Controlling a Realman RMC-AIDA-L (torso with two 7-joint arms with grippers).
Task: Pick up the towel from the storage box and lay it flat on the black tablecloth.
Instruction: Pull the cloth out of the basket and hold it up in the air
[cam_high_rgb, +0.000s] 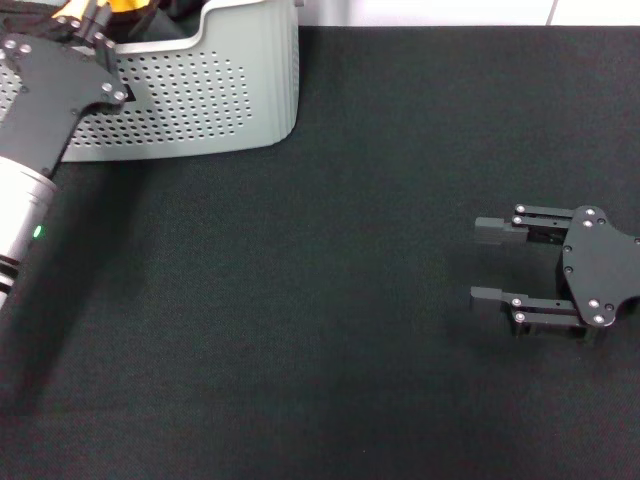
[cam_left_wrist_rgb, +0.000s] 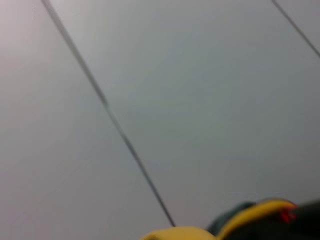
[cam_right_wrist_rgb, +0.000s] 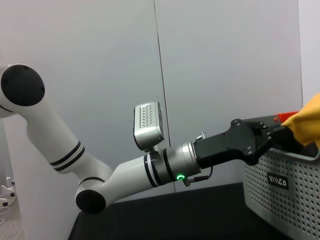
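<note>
The left arm reaches from the near left up to the far left corner, its left hand (cam_high_rgb: 85, 22) over the storage box (cam_high_rgb: 215, 95). In the right wrist view the left hand (cam_right_wrist_rgb: 280, 137) is level, fingers clamped on a fold of the towel (cam_right_wrist_rgb: 309, 120) at the box's rim. The towel's yellow side shows, bunched and lifted just above the storage box (cam_right_wrist_rgb: 287, 192); its long axis cannot be told. The left wrist view shows yellow and grey-green folds of the towel (cam_left_wrist_rgb: 250, 220) against a pale wall (cam_left_wrist_rgb: 200, 100). The right hand (cam_high_rgb: 490, 262) hovers well above the black tablecloth (cam_high_rgb: 300, 300) at the right, its fingers apart and pointing left, holding nothing.
</note>
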